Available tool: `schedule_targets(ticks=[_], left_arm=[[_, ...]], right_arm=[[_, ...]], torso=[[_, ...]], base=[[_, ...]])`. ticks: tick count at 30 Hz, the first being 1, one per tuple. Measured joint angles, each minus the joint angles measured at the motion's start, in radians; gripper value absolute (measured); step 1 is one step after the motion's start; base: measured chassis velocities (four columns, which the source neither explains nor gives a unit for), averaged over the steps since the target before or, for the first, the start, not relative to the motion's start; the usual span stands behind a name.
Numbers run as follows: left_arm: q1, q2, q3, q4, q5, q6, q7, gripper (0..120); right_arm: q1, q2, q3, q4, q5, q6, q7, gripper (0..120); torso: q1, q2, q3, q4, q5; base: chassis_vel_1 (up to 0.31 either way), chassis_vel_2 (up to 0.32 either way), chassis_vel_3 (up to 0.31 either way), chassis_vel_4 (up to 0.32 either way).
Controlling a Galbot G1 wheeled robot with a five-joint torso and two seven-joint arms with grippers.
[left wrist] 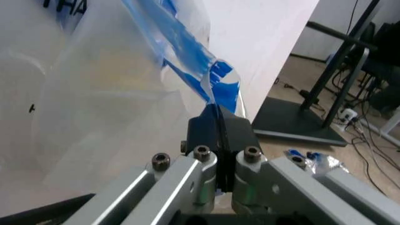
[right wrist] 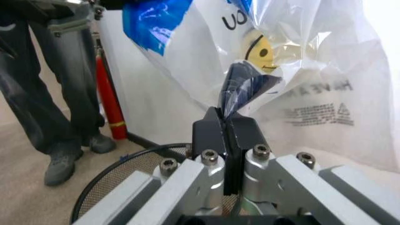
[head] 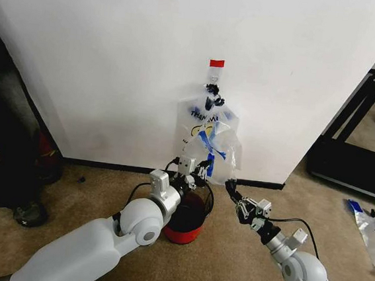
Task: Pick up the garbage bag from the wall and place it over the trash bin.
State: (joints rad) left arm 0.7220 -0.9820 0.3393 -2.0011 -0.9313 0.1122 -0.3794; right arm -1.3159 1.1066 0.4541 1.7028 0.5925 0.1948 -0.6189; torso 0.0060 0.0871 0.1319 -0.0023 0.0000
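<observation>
Head view: the garbage bag (head: 208, 141) hangs on the far wall under a strip of red tape (head: 217, 63), with the trash bin (head: 187, 219) just below and a spare bag (head: 372, 233) on the carpet at right. Both arms reach forward. Left wrist view: the left gripper (left wrist: 219, 123) is clenched on a blue-edged handle (left wrist: 187, 51). Right wrist view: the right gripper (right wrist: 224, 125) pinches the bag's film above the bin's mesh rim, a red cylinder (right wrist: 108, 98) beyond
</observation>
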Motion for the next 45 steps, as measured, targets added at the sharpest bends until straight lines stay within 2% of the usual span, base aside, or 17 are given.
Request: schedule_targets(ticks=[6, 9, 11, 16, 18, 22, 25, 27, 28, 32, 33, 40, 45], left_arm=[[0.025, -0.001, -0.016, -0.032, 0.006, 0.000, -0.003, 0], [0.045, -0.014, -0.016, -0.039, 0.024, -0.002, -0.004, 0], [0.048, -0.017, -0.016, -0.039, 0.027, -0.002, -0.004, 0], [0.078, -0.013, -0.048, -0.049, 0.041, -0.007, -0.004, 0], [0.084, -0.009, -0.056, -0.052, 0.042, -0.008, -0.004, 0], [0.090, -0.010, -0.065, -0.055, 0.045, -0.008, -0.006, 0], [0.096, -0.014, -0.065, -0.055, 0.049, -0.008, -0.007, 0], [0.101, -0.014, -0.065, -0.055, 0.053, -0.008, -0.007, 0], [0.107, -0.014, -0.068, -0.056, 0.057, -0.008, -0.007, 0], [0.129, -0.014, -0.078, -0.060, 0.071, -0.009, -0.007, 0], [0.129, -0.014, -0.078, -0.060, 0.071, -0.009, -0.007, 0], [0.121, -0.024, -0.043, -0.051, 0.078, -0.011, -0.007, 0], [0.110, -0.034, -0.019, -0.046, 0.079, -0.012, -0.006, 0]], right_arm=[[-0.020, 0.002, 0.021, 0.023, -0.033, 0.001, 0.016, 1], [-0.035, 0.000, 0.038, 0.043, -0.100, 0.007, 0.034, 15], [-0.039, -0.001, 0.041, 0.049, -0.104, 0.007, 0.039, 16], [-0.079, -0.035, 0.071, 0.126, -0.136, 0.009, 0.083, 39], [-0.084, -0.043, 0.075, 0.141, -0.149, 0.010, 0.092, 43], [-0.122, -0.078, 0.105, 0.209, -0.190, 0.009, 0.106, 62], [-0.153, -0.103, 0.120, 0.247, -0.196, 0.009, 0.105, 72], [-0.168, -0.115, 0.128, 0.271, -0.195, 0.009, 0.104, 75], [-0.175, -0.122, 0.130, 0.286, -0.195, 0.009, 0.107, 81], [-0.165, -0.137, 0.115, 0.339, -0.250, 0.003, 0.236, 97], [-0.165, -0.137, 0.115, 0.339, -0.250, 0.003, 0.236, 97], [-0.091, -0.220, 0.079, 0.347, -0.415, -0.039, 0.496, 100], [-0.030, -0.296, 0.050, 0.309, -0.543, -0.040, 0.556, 100]], torso=[[0.000, 0.000, 0.000, 0.0000, 0.0000], [0.000, 0.000, 0.000, 0.0001, 0.0001], [0.000, 0.000, 0.000, 0.0001, 0.0002], [0.000, 0.000, 0.000, -0.0001, -0.0001], [0.000, 0.000, 0.000, 0.0002, 0.0001], [0.000, 0.000, 0.000, 0.0001, 0.0000], [0.000, 0.000, 0.000, -0.0001, 0.0000], [0.000, 0.000, 0.000, -0.0002, 0.0000], [0.000, 0.000, 0.000, -0.0001, -0.0002], [0.000, 0.000, 0.000, 0.0000, 0.0000], [0.000, 0.000, 0.000, 0.0000, 0.0000], [0.000, 0.000, 0.000, 0.0000, -0.0004], [0.000, 0.000, 0.000, 0.0002, -0.0001]], base=[[0.000, 0.000, 0.000, 0.000], [0.000, 0.000, 0.000, 0.000], [0.000, 0.000, 0.000, 0.000], [0.000, 0.000, 0.000, 0.000], [0.000, 0.000, 0.000, 0.000], [0.000, 0.000, 0.000, 0.000], [0.000, 0.000, 0.000, 0.000], [0.000, 0.000, 0.000, 0.000], [0.000, 0.000, 0.000, 0.000], [0.000, 0.000, 0.000, 0.000], [0.000, 0.000, 0.000, 0.000], [0.000, 0.000, 0.000, 0.000], [0.000, 0.000, 0.000, 0.000]])
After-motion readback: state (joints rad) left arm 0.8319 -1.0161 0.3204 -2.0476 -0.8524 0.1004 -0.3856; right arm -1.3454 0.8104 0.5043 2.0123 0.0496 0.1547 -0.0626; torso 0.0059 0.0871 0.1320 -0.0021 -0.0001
